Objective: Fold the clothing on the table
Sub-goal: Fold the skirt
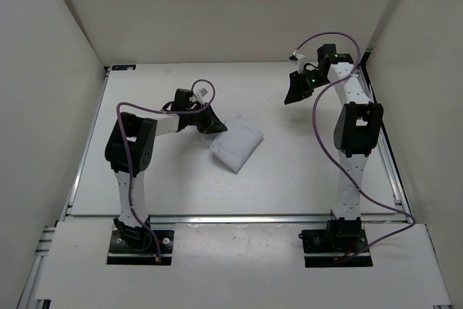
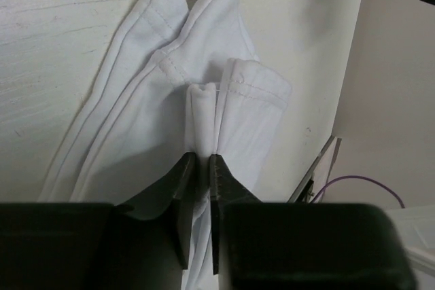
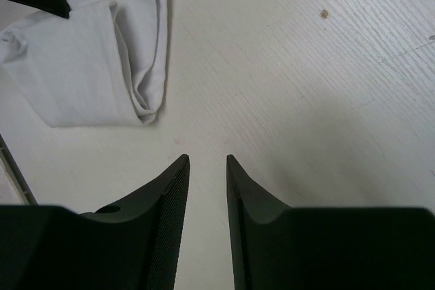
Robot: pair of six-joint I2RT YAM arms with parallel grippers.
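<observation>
Near the middle of the worktop point(image 1: 304, 171), a little to the left of centre, lies the clothing point(image 1: 237, 144), a white bundle already doubled over on itself, flat on the surface. My left pincer point(image 2: 202, 168) is right at its far-left edge and is pressed onto a narrow ridge of the fabric. In the left wrist view the cloth runs up between the two fingers with only that pleat keeping them apart. From that grip the rest of the clothing lies ahead of me. Its long bands and stitched edges run away from the fingers and lean slightly to the right, so the long axis points roughly along my line of reach rather than across it.

My right pincer point(image 3: 207, 161) hangs over bare worktop toward the far right, well apart from the bundle. Its jaws stand a small way apart with nothing between them. From there the clothing sits off to the left, its rounded fold facing that side.

The left arm is plainly the nearer one and already has the cloth. I judge the coming move depends on carrying this pinched edge along that long axis, over the layers ahead, without dragging the whole bundle. Thin cloth like this may slide rather than fold.
</observation>
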